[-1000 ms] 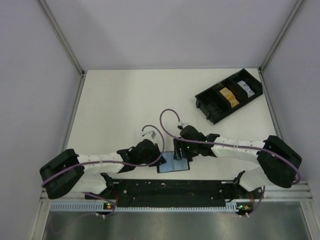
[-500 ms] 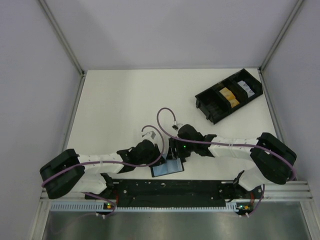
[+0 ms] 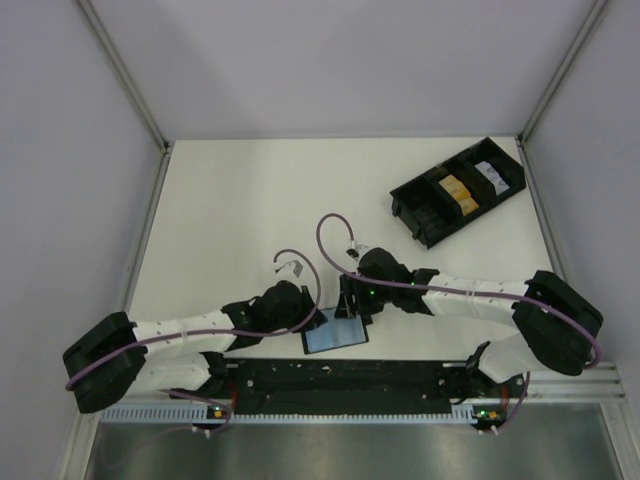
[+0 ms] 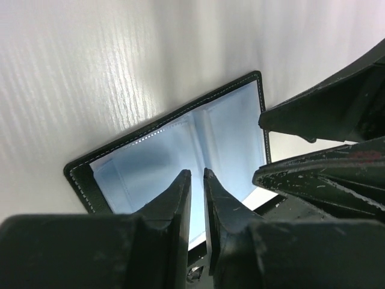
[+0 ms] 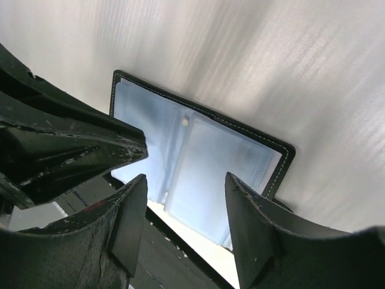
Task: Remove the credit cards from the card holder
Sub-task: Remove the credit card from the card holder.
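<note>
**Both grippers meet over the open card holder (image 3: 335, 333) at the table's (image 3: 240, 220) near edge.**

From my station I see the card holder lying spread open, blue-grey inside up, just in front of the arm bases and between the two wrists. The left gripper (image 4: 195, 176) hangs over its left half with fingers drawn almost together, only a thin slit between them; I cannot tell whether they pinch a sleeve. The right gripper (image 5: 186, 179) stands with jaws about half open over the holder's other half. An orange-yellow card (image 3: 455, 190) lies well apart, in the black compartmented tray (image 3: 418, 215) at far right.
</note>
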### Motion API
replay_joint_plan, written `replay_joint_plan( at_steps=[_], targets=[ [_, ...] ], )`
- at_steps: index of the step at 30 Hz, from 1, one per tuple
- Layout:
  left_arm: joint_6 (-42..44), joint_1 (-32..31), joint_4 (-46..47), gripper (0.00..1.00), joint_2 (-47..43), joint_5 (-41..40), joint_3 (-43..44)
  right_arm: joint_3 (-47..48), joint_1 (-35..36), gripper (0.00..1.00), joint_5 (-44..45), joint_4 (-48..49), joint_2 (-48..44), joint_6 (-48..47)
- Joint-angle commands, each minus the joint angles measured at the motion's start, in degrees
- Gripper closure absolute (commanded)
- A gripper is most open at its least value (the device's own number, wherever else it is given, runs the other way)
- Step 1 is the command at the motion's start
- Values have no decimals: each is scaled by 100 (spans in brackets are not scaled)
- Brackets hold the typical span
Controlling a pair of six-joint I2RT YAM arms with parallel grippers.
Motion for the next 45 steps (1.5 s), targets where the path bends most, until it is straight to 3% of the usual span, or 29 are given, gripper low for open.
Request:
replay_joint_plan(
  at_steps=[1,6,10,14,23,30,45],
  targets=[
    [178,-20,-745,80,-523,-468,127,129,-2,45,442,-461,-397,-159],
    [406,-20,-1511,73,-612,-539,391,120,-2,44,523,-726,-283,-185],
    [442,-20,-1731,65,-560,-477,435,103,7,43,505,-753,-186,-132],
    [433,-20,-1828,64,-463,-416,435,129,7,43,540,-788,-81,-150],
    [345,-20,-1494,73,-190,-258,339,173,7,43,338,-550,51,-167],
    [257,-20,-1389,81,-190,-258,242,401,7,43,777,-893,-265,-343],
    [205,-29,-1389,88,-340,-258,154,454,-2,43,742,-893,33,-326]
  ],
)
